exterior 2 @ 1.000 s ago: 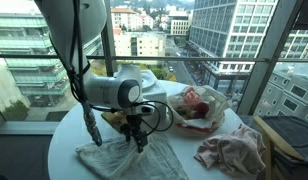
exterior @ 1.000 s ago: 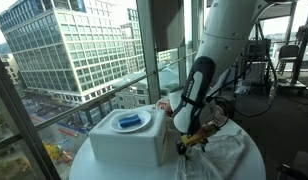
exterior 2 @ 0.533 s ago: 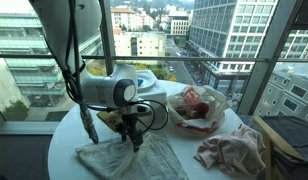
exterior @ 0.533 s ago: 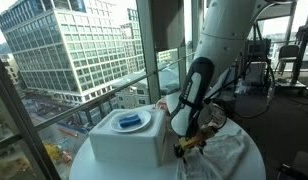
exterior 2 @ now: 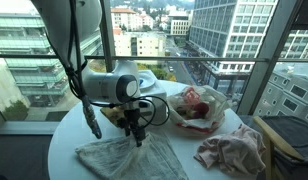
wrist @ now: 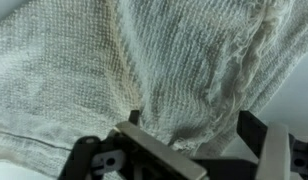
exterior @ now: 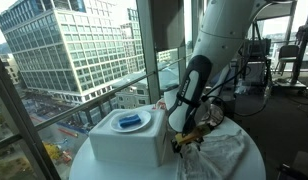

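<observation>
White arm (exterior: 229, 30), black cables (exterior 2: 160, 108), dark hand (exterior 2: 137, 136).

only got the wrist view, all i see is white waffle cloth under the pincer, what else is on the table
Observer: A second, pinkish cloth lies crumpled apart from the white cloth, near the far edge of the round table.
Operator: anything close to the arm
Observer: A white box with a blue item on top stands right beside the pincer.
Operator: anything behind the pincer
Observer: A clear bag with something red inside sits on the window side of the table.
</observation>
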You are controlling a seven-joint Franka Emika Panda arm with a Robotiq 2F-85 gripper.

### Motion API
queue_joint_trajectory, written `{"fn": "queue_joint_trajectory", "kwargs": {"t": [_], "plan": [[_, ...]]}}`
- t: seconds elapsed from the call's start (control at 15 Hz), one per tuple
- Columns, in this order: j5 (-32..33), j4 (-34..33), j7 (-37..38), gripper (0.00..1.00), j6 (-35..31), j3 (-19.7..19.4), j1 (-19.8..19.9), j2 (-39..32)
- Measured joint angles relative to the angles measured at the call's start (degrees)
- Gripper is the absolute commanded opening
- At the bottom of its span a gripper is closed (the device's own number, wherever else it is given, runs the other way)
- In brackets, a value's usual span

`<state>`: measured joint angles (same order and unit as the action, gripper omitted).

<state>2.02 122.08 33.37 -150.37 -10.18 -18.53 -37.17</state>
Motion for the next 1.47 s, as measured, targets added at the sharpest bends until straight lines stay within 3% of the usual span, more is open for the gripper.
{"fn": "queue_joint_trajectory", "kwargs": {"t": [0.4,1.47], "plan": [[3.11,-0.41,4.36,1.0,1.41,-2.39,-0.7,-0.3],[4.28,-2.39,8.59,1.0,4.87,-2.38,-1.32,-3.0]]}}
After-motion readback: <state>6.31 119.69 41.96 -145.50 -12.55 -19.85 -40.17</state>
